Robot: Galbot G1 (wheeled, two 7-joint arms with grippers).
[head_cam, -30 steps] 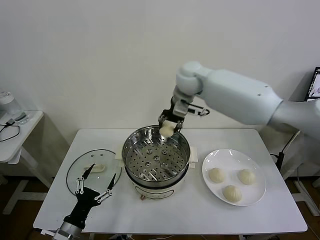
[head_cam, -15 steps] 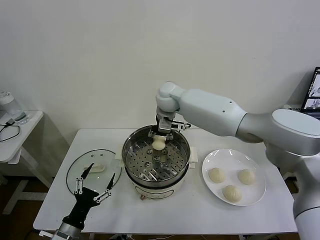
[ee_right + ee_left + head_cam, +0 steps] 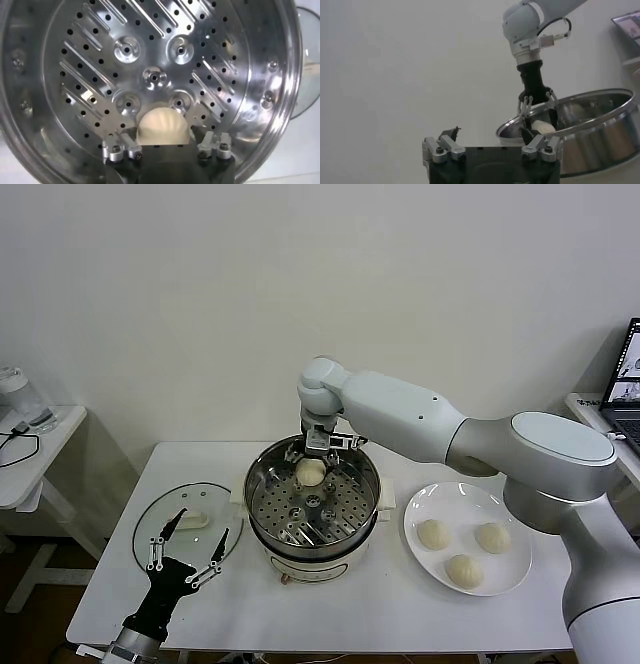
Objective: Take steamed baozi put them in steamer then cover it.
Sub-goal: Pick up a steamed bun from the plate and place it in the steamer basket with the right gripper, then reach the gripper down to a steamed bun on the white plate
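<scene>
The steamer stands mid-table, a shiny steel pot with a perforated tray. One steamed baozi rests on the tray's far side. My right gripper reaches down into the pot and stands open, its fingers spread on either side of that baozi. Three more baozi lie on a white plate to the right. The cover, a glass lid with a cream handle, lies flat to the pot's left. My left gripper hovers open over the lid, holding nothing.
A small side table with a jar stands off to the left, and a laptop sits at the far right. The right arm's long white forearm spans above the table's back right.
My right gripper carried the baozi leftward and down into the steamer, then its fingers spread apart from it. The left arm has barely moved.
</scene>
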